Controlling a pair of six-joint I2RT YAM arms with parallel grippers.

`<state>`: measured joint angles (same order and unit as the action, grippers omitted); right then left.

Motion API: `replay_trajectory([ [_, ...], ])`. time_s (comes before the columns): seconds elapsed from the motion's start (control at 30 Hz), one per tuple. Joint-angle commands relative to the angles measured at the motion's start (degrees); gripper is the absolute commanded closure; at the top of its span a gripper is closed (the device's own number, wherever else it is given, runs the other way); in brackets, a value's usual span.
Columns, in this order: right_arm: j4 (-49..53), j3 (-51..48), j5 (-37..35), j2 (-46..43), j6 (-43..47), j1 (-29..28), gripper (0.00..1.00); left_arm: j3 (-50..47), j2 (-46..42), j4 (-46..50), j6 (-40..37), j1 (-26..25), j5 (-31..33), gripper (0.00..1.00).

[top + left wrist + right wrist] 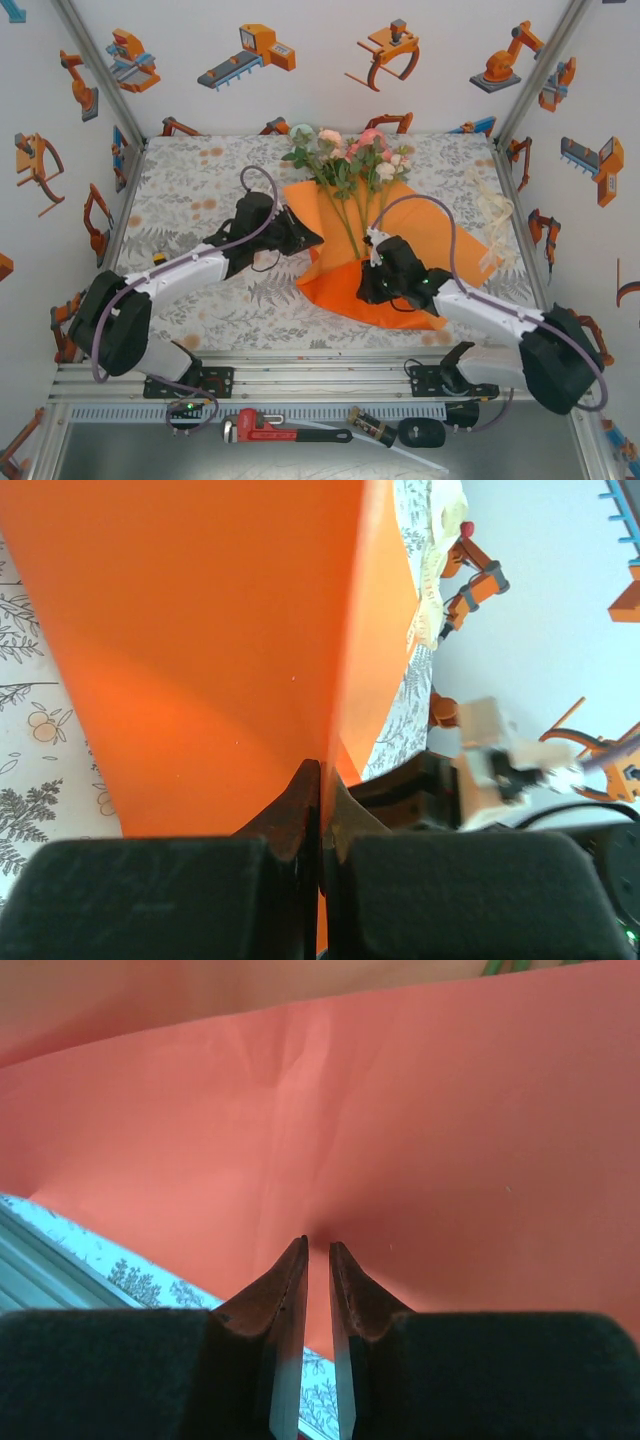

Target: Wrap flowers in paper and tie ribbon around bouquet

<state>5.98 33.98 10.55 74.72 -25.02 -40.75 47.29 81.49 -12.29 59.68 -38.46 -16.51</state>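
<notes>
Top external view has the flowers (350, 160) lying at the far middle of the table (190, 190), blooms toward the back wall and thin green stems running down onto the paper (425, 225). The orange sheet spreads from under the stems toward the near right, and its left side is folded up off the cloth. The ribbon (495, 215) lies in a loose cream heap near the right edge of the table, just beside the sheet and apart from both arms.

Left wrist view shows the left pincer (322, 770) closed tight, fingers pressed together on the edge of the paper, which rises from the tips as a tall orange fold.

Right wrist view shows the right pincer (320, 1250) drawn almost together, a thin slit left between the fingers, empty just over the paper where a soft crease runs toward the tips.
</notes>
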Motion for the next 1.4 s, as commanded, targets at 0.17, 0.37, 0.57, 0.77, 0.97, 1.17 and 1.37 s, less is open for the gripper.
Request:
replay_trajectory([
  [0.17, -3.8, 1.2, 7.3, 7.3, 2.0, -3.8, 0.82, -1.2, -2.9, -6.1, 1.3, -0.3, 0.7, 0.93],
  [0.37, -3.8, -1.8, 6.2, 6.6, 1.7, -3.8, 0.82, 1.5, 1.7, -16.3, 5.2, -0.6, -1.5, 0.93],
  [0.57, -7.2, -3.4, 8.6, 5.5, 0.3, -3.8, 0.78, 4.5, 8.5, -22.0, 8.3, -2.3, -2.7, 0.93],
  [0.77, -8.9, -6.4, 9.0, 0.1, -0.9, -3.8, 0.67, 6.8, 13.2, -24.6, 7.7, -2.1, 0.4, 0.93],
  [0.97, -4.6, -8.5, 7.3, -10.5, -2.6, -3.7, 0.6, 8.8, 18.5, -28.0, 10.1, -2.1, -0.5, 0.93],
  [1.17, 0.3, -11.5, 6.5, -24.2, -5.5, -3.6, 0.34, 10.3, 21.0, -29.1, 10.2, -2.8, -1.0, 0.94],
  [1.37, -4.2, -12.1, -2.8, -27.6, -10.3, -3.5, 0.16, 12.6, 22.7, -28.2, 9.4, -4.8, -1.4, 0.95],
])
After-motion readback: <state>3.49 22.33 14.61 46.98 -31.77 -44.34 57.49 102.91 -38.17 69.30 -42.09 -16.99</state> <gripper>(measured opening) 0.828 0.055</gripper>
